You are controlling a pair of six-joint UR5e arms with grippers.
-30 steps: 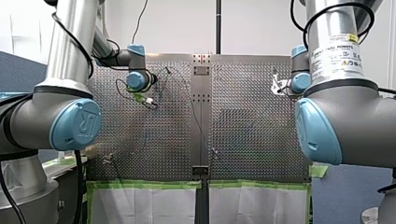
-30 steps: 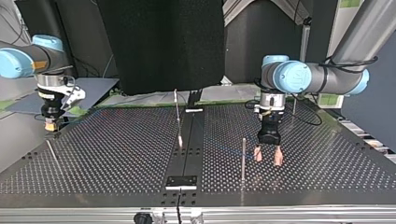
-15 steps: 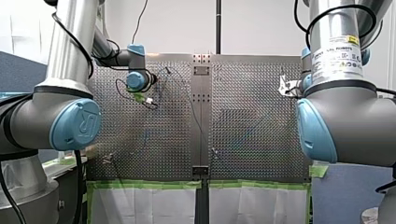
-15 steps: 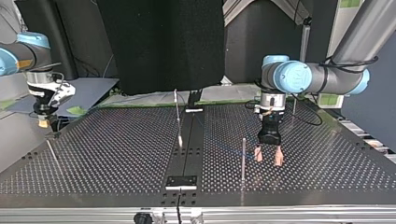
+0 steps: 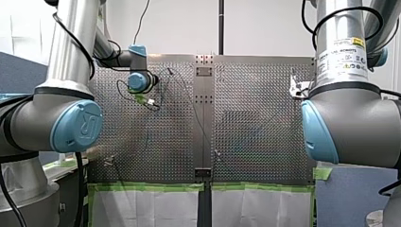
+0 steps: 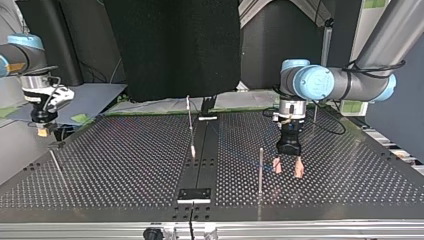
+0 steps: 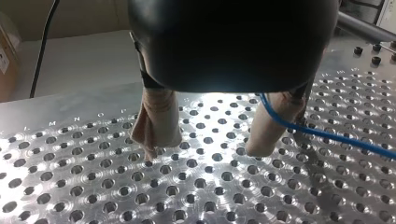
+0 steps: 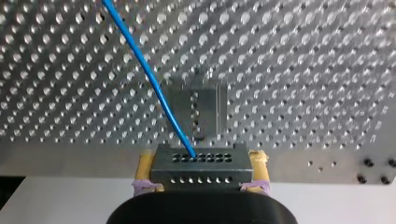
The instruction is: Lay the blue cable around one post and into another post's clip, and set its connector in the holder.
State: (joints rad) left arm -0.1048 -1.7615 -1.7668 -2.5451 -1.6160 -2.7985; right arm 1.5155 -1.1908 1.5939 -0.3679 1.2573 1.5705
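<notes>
My right gripper [image 8: 201, 158] clamps the grey connector [image 8: 201, 173] between yellow pads — well away from the tall post [image 6: 260, 170]. The blue cable [image 8: 149, 79] runs from it over the table [image 8: 303, 70]. My left gripper [image 7: 210, 142] hangs spread just beside that post.

In the top view, a post [image 6: 260, 167] stands just left of my left gripper [image 6: 287, 171]. A second post [image 6: 190, 125] stands at centre, and bare table [image 6: 360, 175] lies lower right.
</notes>
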